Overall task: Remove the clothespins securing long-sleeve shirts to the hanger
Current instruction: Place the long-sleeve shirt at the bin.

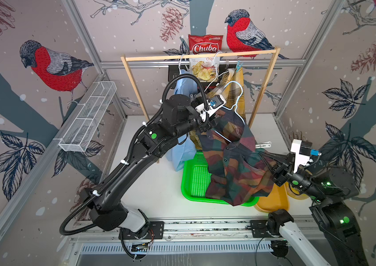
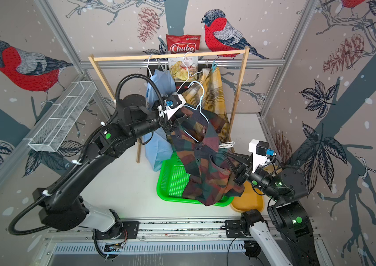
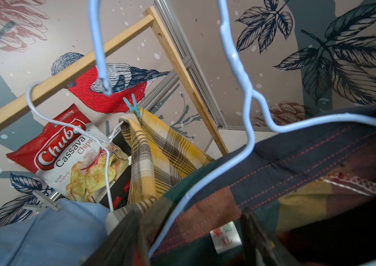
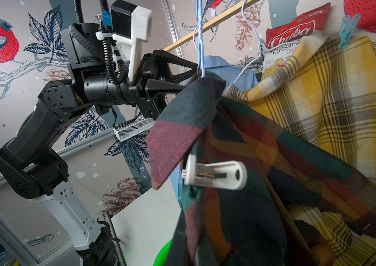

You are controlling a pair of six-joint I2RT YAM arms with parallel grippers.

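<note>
I have the left hand up at the neck of the dark plaid shirt. Its two fingers are parted, with the collar and the wire of the light blue hanger between them, and I cannot tell whether the pads are pressing on either. In both top views that hanger's hook hangs free in the air, below and in front of the wooden rail. The shirt slopes down from it, with its lower end draped over the green basket on the surface. The right hand is closed. Its tips are at the far shoulder of the same shirt, where the cloth bunches up toward them, so I read it as pinching the fabric. A white clothespin is clamped on that shirt just below the collar point, close beside the right hand's tips in a top view. Behind, the mustard plaid shirt hangs from the rail on a white hanger, with a teal clothespin gripping its top edge. The light blue shirt hangs next to it, partly hidden behind the left arm from above, and a grey clothespin sits on its shoulder.
</note>
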